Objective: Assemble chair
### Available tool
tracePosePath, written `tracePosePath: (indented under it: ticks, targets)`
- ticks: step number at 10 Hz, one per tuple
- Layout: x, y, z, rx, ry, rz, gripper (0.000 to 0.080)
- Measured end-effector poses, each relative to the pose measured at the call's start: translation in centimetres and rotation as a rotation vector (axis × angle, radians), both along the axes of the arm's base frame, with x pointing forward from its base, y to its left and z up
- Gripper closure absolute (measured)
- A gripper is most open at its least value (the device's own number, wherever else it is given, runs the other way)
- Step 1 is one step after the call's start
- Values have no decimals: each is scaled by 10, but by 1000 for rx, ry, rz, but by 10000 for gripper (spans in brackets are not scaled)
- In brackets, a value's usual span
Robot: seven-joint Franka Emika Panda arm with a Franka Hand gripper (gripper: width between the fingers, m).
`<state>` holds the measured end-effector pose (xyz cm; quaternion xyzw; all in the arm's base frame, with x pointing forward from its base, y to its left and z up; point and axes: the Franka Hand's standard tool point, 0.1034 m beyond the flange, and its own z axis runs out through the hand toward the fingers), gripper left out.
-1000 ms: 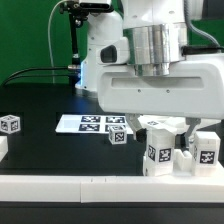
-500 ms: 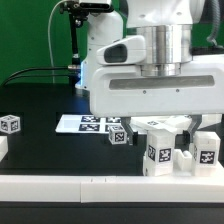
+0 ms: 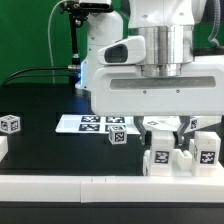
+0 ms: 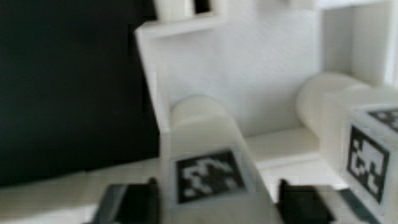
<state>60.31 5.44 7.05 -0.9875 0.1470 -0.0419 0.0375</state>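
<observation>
1: one change to log: the chair piece (image 3: pixel 158 160) at lower right of the exterior view showed a tag on its front half a second ago. now that face still shows it, but at a different angle.
2: turned or nudged?
1: probably one of those, can't say which. the arm barely shifted in that half second; its bigger move came before that.
2: fingers?
1: wrist view has the fingers (image 4: pixel 128 203) straddling the same piece, one dark pad each side, very close. cannot tell if they pinch it or sit just off it.
2: meaning for the task?
1: my guess is the grasp is closing to screw the piece in, early in the build. the rest is loose on the black bench (image 3: pixel 40 150): tagged cube (image 3: pixel 10 123) at far left, small block (image 3: pixel 118 137) touching the marker board (image 3: pixel 90 122), another block (image 3: pixel 205 150) at far right.
</observation>
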Motion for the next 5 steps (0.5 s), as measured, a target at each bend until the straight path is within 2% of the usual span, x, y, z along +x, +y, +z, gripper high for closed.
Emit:
tracePosePath:
  ticks: [3, 4, 5]
  targets:
    - [0, 4, 0, 30, 22, -393, 515]
    - [1, 5, 1, 53, 39, -573, 515]
    - [2, 6, 1, 101, 67, -812, 515]
